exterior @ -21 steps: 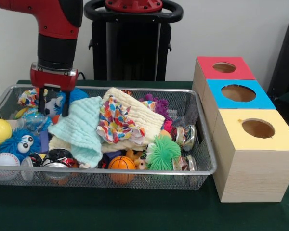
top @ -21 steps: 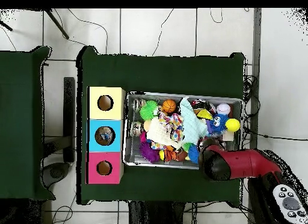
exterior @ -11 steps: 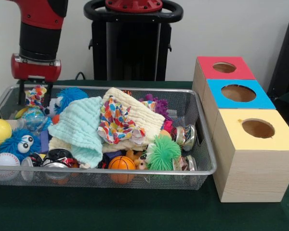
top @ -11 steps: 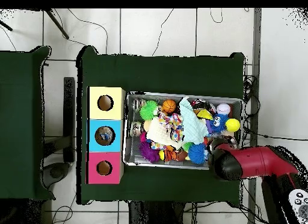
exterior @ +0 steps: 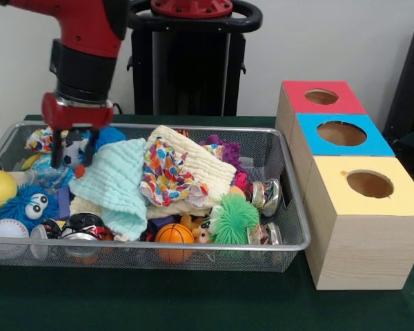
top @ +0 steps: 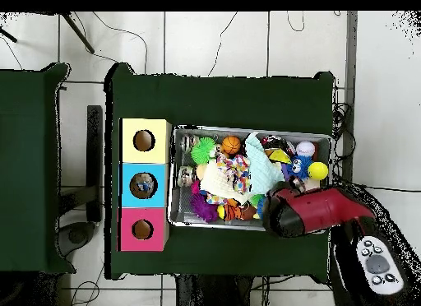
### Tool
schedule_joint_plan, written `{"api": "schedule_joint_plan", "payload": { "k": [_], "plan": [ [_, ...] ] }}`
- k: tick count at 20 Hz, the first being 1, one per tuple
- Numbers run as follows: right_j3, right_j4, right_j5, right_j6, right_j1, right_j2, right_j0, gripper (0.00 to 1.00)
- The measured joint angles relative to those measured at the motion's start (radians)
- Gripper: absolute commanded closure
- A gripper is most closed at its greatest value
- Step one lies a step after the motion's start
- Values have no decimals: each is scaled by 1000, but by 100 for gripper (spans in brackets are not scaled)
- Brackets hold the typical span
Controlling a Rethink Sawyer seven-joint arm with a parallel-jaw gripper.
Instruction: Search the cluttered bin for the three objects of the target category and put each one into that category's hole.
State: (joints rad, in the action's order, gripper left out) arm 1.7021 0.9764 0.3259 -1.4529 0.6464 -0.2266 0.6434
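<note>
Nearest you, along the front rim of the wire bin (exterior: 193, 246), sit a baseball (exterior: 5, 231), an orange ball (exterior: 174, 234) and a green fuzzy ball (exterior: 232, 217); behind them the mint cloth (exterior: 115, 183) and cream towel (exterior: 193, 165) cover the middle, so which three toys are wanted you cannot yet tell. Farther back at upper left, the gripper (exterior: 72, 153) has swung back rightward from the bin's corner, fingers wide apart and holding nothing, over the blue plush toys (exterior: 90, 141). Read that as still searching; the three holes in the boxes (exterior: 362, 227) at right wait.
</note>
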Motion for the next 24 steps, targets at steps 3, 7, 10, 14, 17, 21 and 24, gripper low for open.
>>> {"api": "schedule_joint_plan", "payload": {
  "k": [3, 7, 10, 14, 17, 21, 24],
  "plan": [
    [-14, -125, -91, -154, -37, 59, -76, 0],
    [-17, -247, -157, -301, -70, 95, -115, 0],
    [-22, -327, -188, -419, -104, 132, -140, 0],
    [-35, -367, -190, -471, -137, 175, -159, 0],
    [-54, -385, -197, -473, -160, 209, -176, 0],
    [-72, -409, -204, -473, -173, 243, -204, 0],
    [-69, -426, -203, -473, -171, 248, -208, 0]
  ]
}}
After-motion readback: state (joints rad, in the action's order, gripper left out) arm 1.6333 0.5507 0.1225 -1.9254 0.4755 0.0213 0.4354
